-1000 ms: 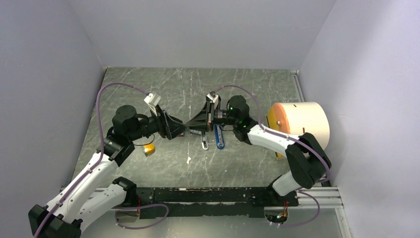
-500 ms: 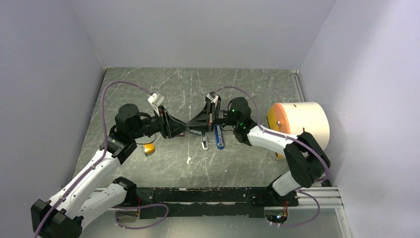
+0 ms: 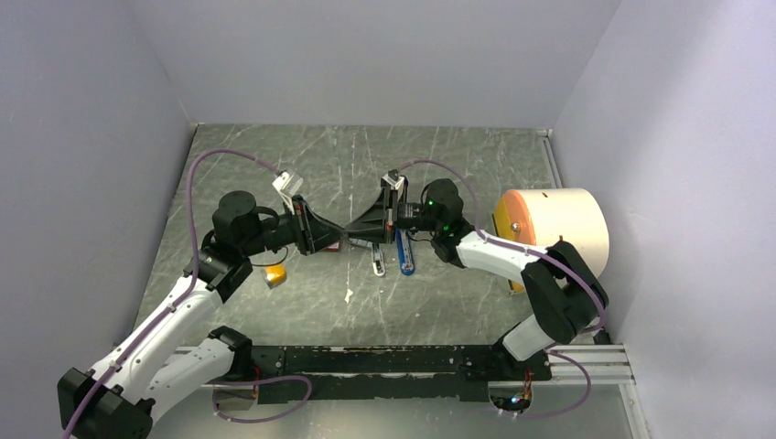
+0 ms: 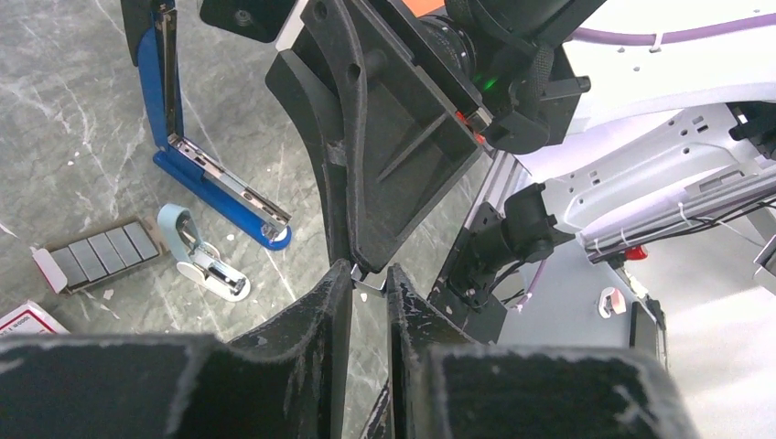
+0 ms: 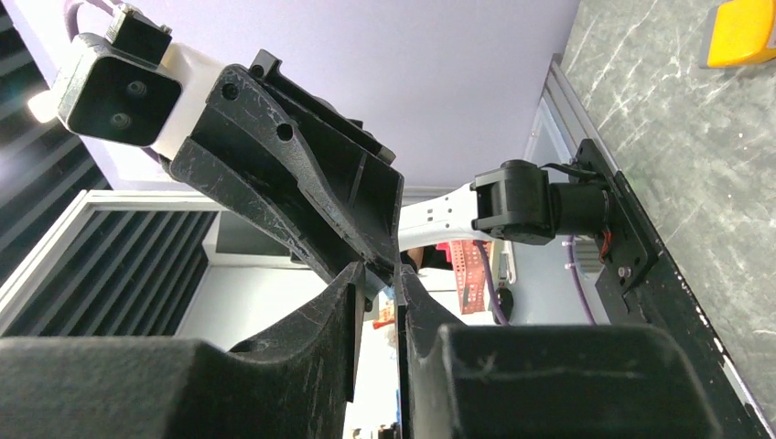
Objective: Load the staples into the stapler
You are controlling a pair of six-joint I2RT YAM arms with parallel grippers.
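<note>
Above the table's middle my two grippers meet tip to tip. My left gripper (image 4: 370, 274) (image 3: 340, 240) is shut on a short silvery strip of staples (image 4: 368, 284). From the opposite side my right gripper (image 5: 377, 277) (image 3: 353, 237) is shut on the same strip, which shows as a grey piece (image 5: 378, 283) between its fingertips. The blue stapler (image 4: 206, 177) (image 3: 404, 255) lies flipped open on the table just beyond them, its metal rail exposed. More staples fill a grey tray (image 4: 95, 256) beside the red-and-white box (image 4: 22, 317).
A small light-blue and white tool (image 4: 199, 260) (image 3: 378, 264) lies beside the stapler. An orange-yellow block (image 3: 274, 274) (image 5: 745, 31) sits near the left arm. A big cream cylinder with an orange face (image 3: 555, 229) stands at the right. Grey walls enclose the table.
My left gripper's jaws have closed from wide apart onto the strip of staples. Both arms have held nearly the same place, tips still touching.
</note>
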